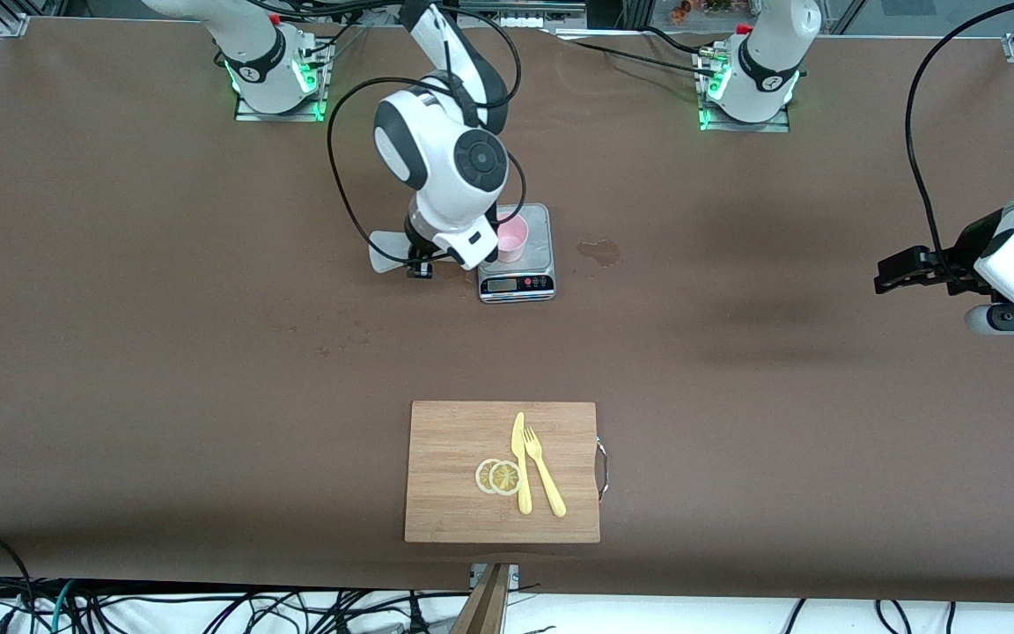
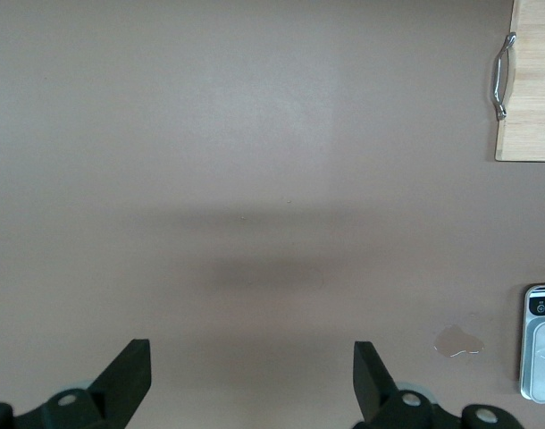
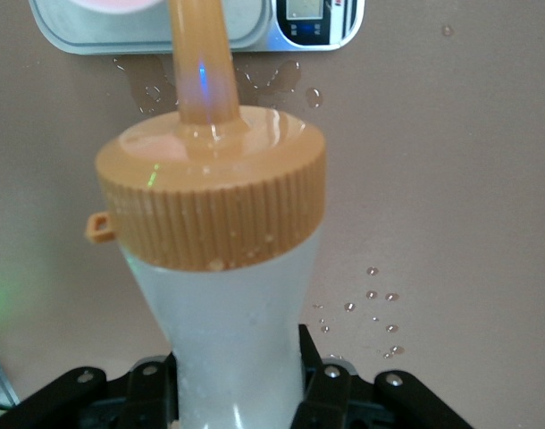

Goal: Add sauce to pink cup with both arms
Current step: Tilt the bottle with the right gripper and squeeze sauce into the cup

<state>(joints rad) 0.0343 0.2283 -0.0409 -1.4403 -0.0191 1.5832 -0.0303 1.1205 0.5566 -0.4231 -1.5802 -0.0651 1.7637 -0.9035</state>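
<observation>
My right gripper (image 1: pixel 420 264) is shut on the sauce bottle (image 1: pixel 383 252), beside the scale toward the right arm's end of the table. In the right wrist view the fingers (image 3: pixel 322 357) clamp the whitish body (image 3: pixel 241 331). Its orange cap (image 3: pixel 210 192) and nozzle (image 3: pixel 201 71) point toward the pink cup (image 3: pixel 112 4). The pink cup (image 1: pixel 512 236) stands on a silver kitchen scale (image 1: pixel 532 264). My left gripper (image 1: pixel 890 275) is open and empty, waiting over bare table near the left arm's end; it also shows in the left wrist view (image 2: pixel 252 375).
A wooden cutting board (image 1: pixel 454 440) near the front edge carries two lemon slices (image 1: pixel 498 476), a yellow knife (image 1: pixel 521 462) and a fork (image 1: pixel 544 475). A wet patch (image 1: pixel 599 253) lies beside the scale. Droplets (image 3: pixel 380 299) dot the table near the bottle.
</observation>
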